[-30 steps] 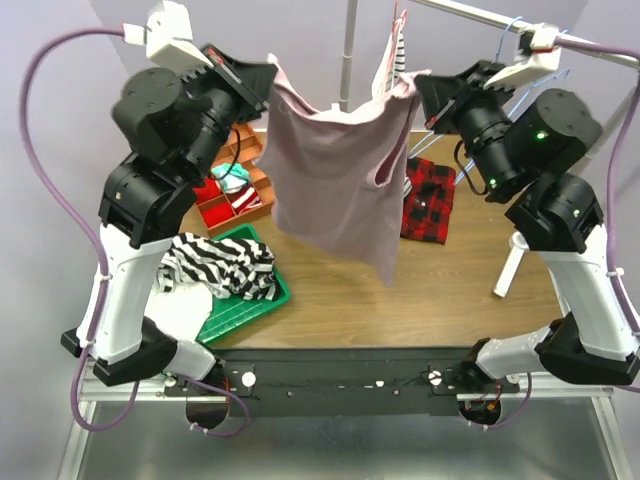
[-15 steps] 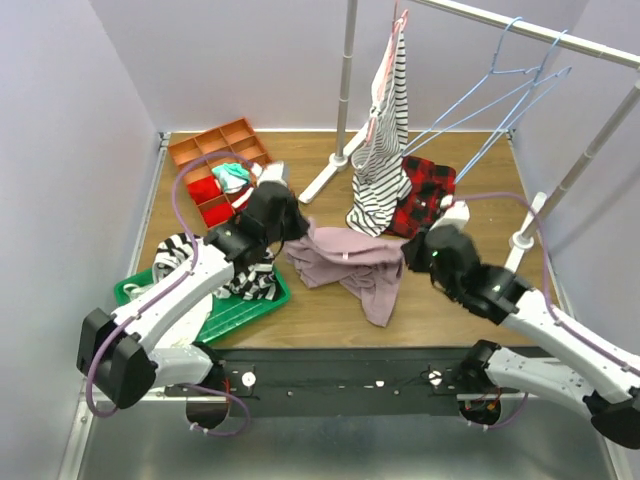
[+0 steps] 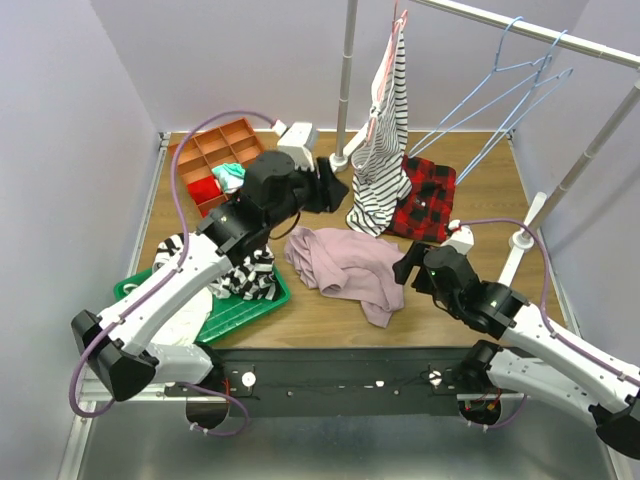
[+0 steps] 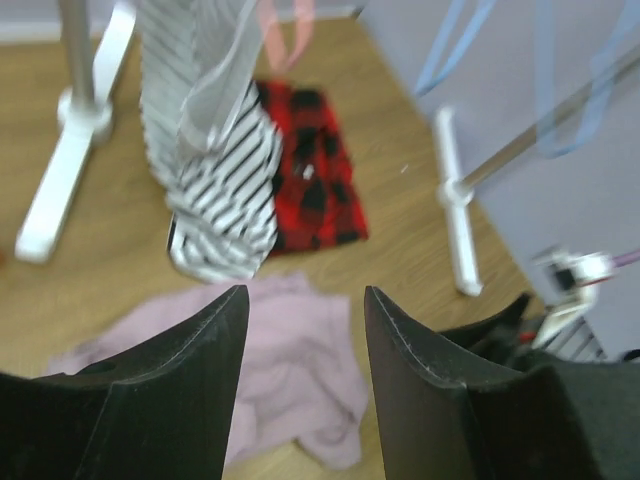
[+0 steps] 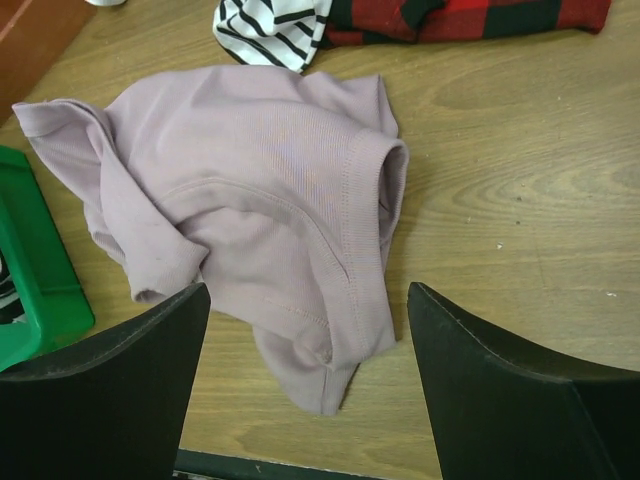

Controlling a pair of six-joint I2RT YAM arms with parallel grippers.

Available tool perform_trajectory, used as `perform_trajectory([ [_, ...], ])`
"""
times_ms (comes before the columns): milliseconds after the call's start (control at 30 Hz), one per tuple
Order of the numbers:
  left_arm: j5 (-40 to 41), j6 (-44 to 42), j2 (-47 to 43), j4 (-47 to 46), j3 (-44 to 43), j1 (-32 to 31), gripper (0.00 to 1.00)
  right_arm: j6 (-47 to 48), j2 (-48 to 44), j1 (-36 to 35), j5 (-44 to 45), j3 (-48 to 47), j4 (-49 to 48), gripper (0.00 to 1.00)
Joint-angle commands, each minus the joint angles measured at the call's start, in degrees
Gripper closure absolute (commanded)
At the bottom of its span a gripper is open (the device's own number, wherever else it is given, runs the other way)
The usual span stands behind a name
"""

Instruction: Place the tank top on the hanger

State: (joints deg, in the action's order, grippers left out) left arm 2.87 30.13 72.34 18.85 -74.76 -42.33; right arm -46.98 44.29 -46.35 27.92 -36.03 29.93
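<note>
The dusty-pink tank top (image 3: 345,265) lies crumpled on the wooden table, held by neither gripper. My left gripper (image 3: 328,190) hovers above its far edge, jaws open and empty; its wrist view looks down on the tank top (image 4: 300,350) past the left gripper (image 4: 305,292). Low at the garment's right edge, my right gripper (image 3: 405,268) is open wide. In the right wrist view the tank top (image 5: 250,210) spreads in front of the right gripper (image 5: 307,290), its armhole seam near the fingers. Light-blue hangers (image 3: 505,85) hang bare on the rail at upper right.
A striped shirt (image 3: 385,130) hangs on a pinkish hanger from the rail. A red-and-black plaid garment (image 3: 428,198) lies behind the tank top. The green tray (image 3: 240,305) with striped clothes sits front left and an orange compartment box (image 3: 215,150) back left. Rack poles (image 3: 345,80) stand behind.
A second ago both grippers held the tank top stretched in the air. It came down onto the table, both grippers opened and let go, and the left gripper rose toward the rack.
</note>
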Motion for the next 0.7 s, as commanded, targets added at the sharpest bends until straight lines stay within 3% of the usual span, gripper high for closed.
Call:
perform_trajectory([
  [0,0.2,-11.7,6.0,0.7,-13.1,-2.8,0.41,-2.3,2.1,-0.2,2.3,1.5,-1.6,0.12],
  [133,-1.6,-19.7,15.2,-0.4,-26.1,-4.6,0.43,-1.8,1.9,-0.1,2.5,1.9,-2.2,0.12],
  [300,-2.8,-28.7,22.7,-3.9,-34.5,-4.8,0.44,-1.1,1.7,-0.2,1.3,2.5,-3.1,0.12],
  [667,-10.9,-30.5,38.8,-4.2,-53.3,-5.2,0.44,-1.0,0.5,-0.1,-1.1,5.9,-5.7,0.13],
])
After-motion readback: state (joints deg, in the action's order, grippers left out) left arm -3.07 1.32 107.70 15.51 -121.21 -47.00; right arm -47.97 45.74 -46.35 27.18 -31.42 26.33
